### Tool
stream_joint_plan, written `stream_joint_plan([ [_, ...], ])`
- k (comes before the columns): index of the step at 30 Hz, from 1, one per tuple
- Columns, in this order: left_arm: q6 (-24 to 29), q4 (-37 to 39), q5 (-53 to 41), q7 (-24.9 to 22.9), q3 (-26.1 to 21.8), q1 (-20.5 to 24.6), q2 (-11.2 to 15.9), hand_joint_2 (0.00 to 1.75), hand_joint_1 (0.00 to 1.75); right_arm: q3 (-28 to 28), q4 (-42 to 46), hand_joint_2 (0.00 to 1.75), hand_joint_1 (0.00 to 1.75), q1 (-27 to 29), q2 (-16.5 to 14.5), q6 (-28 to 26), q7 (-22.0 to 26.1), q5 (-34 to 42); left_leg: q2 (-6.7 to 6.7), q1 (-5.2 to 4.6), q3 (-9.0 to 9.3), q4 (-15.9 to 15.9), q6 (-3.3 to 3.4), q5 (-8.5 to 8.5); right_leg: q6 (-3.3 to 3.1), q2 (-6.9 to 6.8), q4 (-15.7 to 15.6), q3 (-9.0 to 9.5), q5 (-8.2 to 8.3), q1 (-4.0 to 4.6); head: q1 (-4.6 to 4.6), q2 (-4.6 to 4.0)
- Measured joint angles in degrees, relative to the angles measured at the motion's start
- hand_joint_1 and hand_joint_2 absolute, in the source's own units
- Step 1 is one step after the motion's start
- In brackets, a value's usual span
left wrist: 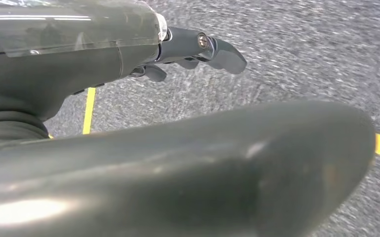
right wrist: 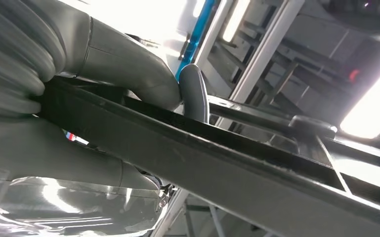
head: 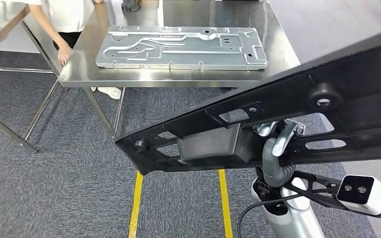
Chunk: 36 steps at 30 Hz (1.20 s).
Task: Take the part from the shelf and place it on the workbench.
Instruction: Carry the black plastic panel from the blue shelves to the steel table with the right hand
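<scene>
A long black plastic part [head: 287, 99] with cut-outs and a grey block on its underside crosses the head view slantwise, held up above the carpet in front of the steel workbench [head: 178, 78]. My right hand [head: 276, 148] grips it from below. In the right wrist view the thumb and fingers of the right hand [right wrist: 128, 69] clamp the part's black rail [right wrist: 202, 158]. My left hand [left wrist: 104, 59] hangs over the grey carpet, its fingers [left wrist: 217, 52] stretched out and holding nothing.
A flat grey metal plate [head: 181, 47] lies across the workbench. A person [head: 64, 29] stands at the bench's far left corner, one hand at its edge. Yellow floor lines [head: 136, 203] run under the part. A second steel table [head: 0, 20] stands at the left.
</scene>
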<state>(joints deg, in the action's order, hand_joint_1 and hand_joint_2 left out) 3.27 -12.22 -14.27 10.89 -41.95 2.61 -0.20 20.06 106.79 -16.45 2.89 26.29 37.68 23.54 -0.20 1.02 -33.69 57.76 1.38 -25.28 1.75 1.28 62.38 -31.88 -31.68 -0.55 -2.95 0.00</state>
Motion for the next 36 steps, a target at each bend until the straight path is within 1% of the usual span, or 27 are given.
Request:
stream_joint_plan([
  [2,-0.08,0.00,-0.07,0.04,-0.05,-0.06,0.00,0.00,0.00,-0.10,0.07,1.75,1.75,0.49,0.01,0.06,0.08,-0.01,0.63,-0.06,0.69,-0.02,0.33,-0.79,0.31,-0.60,8.11,-5.16,-2.46,-0.09,0.00,0.00],
  [3,-0.08,0.00,-0.09,0.04,-0.08,-0.09,0.00,0.00,0.00,-0.16,0.07,1.75,1.75,0.86,0.02,0.12,0.13,-0.03,0.90,-0.09,1.16,-0.02,0.33,-1.25,0.38,-0.66,10.93,-7.40,-2.67,-0.15,0.00,0.00],
  [4,-0.08,0.00,-0.13,0.04,-0.12,-0.13,0.00,0.00,0.00,-0.24,0.08,1.75,1.75,1.18,0.02,0.20,0.16,-0.11,1.10,-0.11,1.74,-0.02,0.27,-1.74,0.38,-0.72,11.82,-8.72,-1.78,-0.18,0.00,0.00],
  [5,-0.08,0.00,-0.16,0.04,-0.17,-0.13,0.00,0.00,0.00,-0.36,0.13,1.75,1.75,1.42,0.02,0.30,0.20,-0.28,1.25,-0.12,2.48,-0.02,0.15,-2.29,0.27,-0.82,10.20,-8.78,0.38,-0.18,0.00,0.00],
  [7,-0.07,0.01,-0.27,0.05,-0.30,-0.10,-0.01,0.00,0.00,-0.73,0.34,1.75,1.75,1.63,0.02,0.52,0.25,-0.75,1.50,-0.14,4.09,-0.07,-0.20,-3.44,-0.28,-1.37,2.57,-6.34,5.88,0.02,0.00,-0.01],
  [8,-0.06,0.02,-0.34,0.06,-0.37,-0.04,-0.01,0.00,0.00,-0.92,0.44,1.75,1.75,1.67,0.02,0.62,0.26,-0.96,1.62,-0.21,4.67,-0.09,-0.45,-3.99,-0.60,-1.72,-1.01,-4.97,7.51,0.27,0.01,-0.01],
  [9,-0.06,0.03,-0.45,0.07,-0.42,0.02,-0.01,0.00,0.00,-1.07,0.53,1.75,1.75,1.72,0.02,0.69,0.26,-1.09,1.74,-0.26,5.02,-0.19,-0.73,-4.42,-0.89,-2.00,-3.16,-4.08,8.10,0.52,0.01,-0.01],
  [11,-0.06,0.04,-0.70,0.08,-0.46,0.11,-0.01,0.00,0.00,-1.33,0.76,1.75,1.75,1.93,0.02,0.78,0.26,-1.22,2.00,-0.34,5.45,-0.62,-1.40,-5.02,-1.38,-2.00,-4.16,-3.60,7.33,0.90,0.01,-0.01],
  [13,-0.06,0.01,-0.84,0.10,-0.48,0.22,0.02,0.00,0.00,-1.61,1.21,1.75,1.75,2.26,0.01,0.80,0.27,-1.27,2.00,-0.29,5.98,-0.54,-2.03,-5.57,-1.93,-1.61,-4.66,-2.90,6.86,0.60,0.00,-0.01],
  [14,-0.06,-0.01,-0.89,0.11,-0.48,0.28,0.03,0.00,0.00,-1.72,1.42,1.75,1.75,2.37,-0.01,0.80,0.27,-1.28,1.79,-0.25,5.61,0.77,-2.28,-6.12,-2.27,-1.49,-5.04,-2.32,6.63,0.42,0.00,-0.01],
  [15,-0.05,-0.02,-0.89,0.13,-0.48,0.32,0.05,0.00,0.00,-1.78,1.59,1.75,1.75,2.48,-0.05,0.80,0.28,-1.29,1.46,-0.18,4.39,3.42,-2.49,-7.04,-2.56,-1.39,-5.38,-1.65,6.30,0.26,0.00,-0.01],
  [16,-0.05,-0.02,-0.90,0.15,-0.49,0.30,0.08,0.00,0.00,-1.81,1.69,1.75,1.75,2.61,-0.13,0.80,0.27,-1.31,1.14,-0.13,2.23,7.24,-2.65,-8.24,-2.81,-1.33,-5.51,-1.05,5.85,0.31,0.00,-0.01],
  [17,-0.04,-0.02,-0.90,0.13,-0.51,0.20,0.10,0.00,0.00,-1.84,1.73,1.75,1.75,2.80,-0.20,0.83,0.27,-1.33,0.98,-0.09,-0.52,11.44,-2.78,-9.36,-3.00,-1.21,-5.53,-0.47,5.32,0.36,0.00,0.00],
  [18,-0.04,-0.02,-0.90,0.11,-0.53,0.06,0.12,0.00,0.00,-1.86,1.75,1.75,1.75,3.06,-0.27,0.86,0.27,-1.36,0.89,-0.07,-3.12,14.79,-2.89,-9.76,-3.05,-1.01,-5.53,0.19,4.71,0.41,0.00,0.00],
  [19,-0.03,-0.02,-0.90,0.10,-0.54,-0.10,0.13,0.00,0.00,-1.88,1.77,1.75,1.75,3.31,-0.31,0.89,0.26,-1.38,0.85,-0.07,-4.97,16.33,-2.94,-9.03,-3.06,-0.77,-5.52,0.97,4.07,0.46,0.00,0.00],
  [20,-0.03,-0.02,-0.90,0.09,-0.54,-0.25,0.13,0.00,0.00,-1.89,1.77,1.75,1.75,3.49,-0.33,0.91,0.26,-1.40,0.84,-0.07,-5.76,15.58,-2.92,-6.97,-3.01,-0.54,-5.52,1.90,3.38,0.51,0.00,0.00],
  [22,0.01,-0.02,-0.94,0.08,-0.56,-0.42,0.16,0.00,0.00,-1.91,1.78,1.75,1.75,3.64,-0.44,0.93,0.24,-1.42,0.70,-0.12,-4.66,9.03,-2.56,-0.75,-2.81,-0.18,-5.58,3.96,1.84,0.50,0.01,-0.01],
  [23,0.03,-0.02,-1.01,0.08,-0.58,-0.46,0.20,0.00,0.00,-1.92,1.78,1.75,1.75,3.65,-0.51,0.93,0.21,-1.44,0.60,-0.30,-3.73,5.92,-2.31,1.46,-2.58,-0.02,-5.61,4.76,1.15,0.55,0.01,-0.02],
  [24,0.05,-0.02,-1.09,0.08,-0.60,-0.47,0.23,0.00,0.00,-1.95,1.82,1.75,1.75,3.69,-0.61,0.93,0.19,-1.50,0.51,-0.48,-2.78,3.47,-2.00,2.35,-2.27,0.12,-5.64,5.26,0.60,0.53,0.01,-0.02],
  [27,0.05,-0.02,-1.24,0.09,-0.62,-0.26,0.43,0.00,0.00,-2.05,2.09,1.75,1.75,3.80,-0.78,0.91,0.13,-1.79,0.41,-0.83,-1.27,1.08,-1.09,0.80,-1.11,0.34,-5.14,5.51,0.39,0.44,-0.01,0.00],
  [29,0.01,-0.02,-1.27,0.12,-0.63,-0.19,0.51,0.00,0.00,-2.15,2.34,1.75,1.75,3.81,-0.79,0.90,0.10,-1.94,0.35,-0.60,0.06,0.15,-0.38,0.25,-0.40,-0.01,-1.64,3.82,1.16,0.35,0.00,0.00],
  [30,-0.02,-0.02,-1.28,0.13,-0.63,-0.17,0.50,0.00,0.00,-2.21,2.44,1.75,1.75,3.81,-0.79,0.88,0.09,-2.03,0.34,-0.48,0.90,-0.26,-0.10,-0.09,-0.11,-0.24,1.47,1.87,1.13,0.27,0.00,0.00],
  [31,-0.05,-0.02,-1.29,0.13,-0.63,-0.16,0.50,0.00,0.00,-2.26,2.48,1.75,1.75,3.84,-0.80,0.86,0.07,-2.11,0.36,-0.43,1.63,-0.51,0.13,-0.52,0.11,-0.47,5.01,-0.68,0.49,0.15,0.00,0.00],
  [33,-0.08,-0.02,-1.31,0.13,-0.63,-0.16,0.50,0.00,0.00,-2.34,2.51,1.75,1.75,4.02,-0.80,0.81,0.01,-2.22,0.35,-0.41,2.87,-0.63,0.25,-1.56,0.36,-0.63,10.85,-6.03,-2.17,-0.09,0.00,0.00],
  [34,-0.08,-0.02,-1.32,0.13,-0.63,-0.18,0.50,0.00,0.00,-2.37,2.51,1.75,1.75,4.13,-0.81,0.81,-0.03,-2.25,0.33,-0.39,3.62,-0.63,0.19,-2.17,0.45,-0.68,11.91,-7.93,-2.99,-0.19,0.00,0.00],
  [35,-0.08,-0.02,-1.34,0.13,-0.63,-0.21,0.50,0.00,0.00,-2.38,2.52,1.75,1.75,4.19,-0.83,0.80,-0.07,-2.28,0.31,-0.36,4.50,-0.63,0.08,-2.84,0.57,-0.76,11.21,-8.93,-2.71,-0.27,0.00,0.00],
  [36,-0.10,-0.02,-1.36,0.13,-0.63,-0.22,0.48,0.00,0.00,-2.38,2.53,1.75,1.75,4.22,-0.87,0.79,-0.10,-2.31,0.29,-0.32,5.49,-0.63,-0.07,-3.56,0.62,-0.89,8.83,-9.05,-1.08,-0.31,0.01,0.00],
])
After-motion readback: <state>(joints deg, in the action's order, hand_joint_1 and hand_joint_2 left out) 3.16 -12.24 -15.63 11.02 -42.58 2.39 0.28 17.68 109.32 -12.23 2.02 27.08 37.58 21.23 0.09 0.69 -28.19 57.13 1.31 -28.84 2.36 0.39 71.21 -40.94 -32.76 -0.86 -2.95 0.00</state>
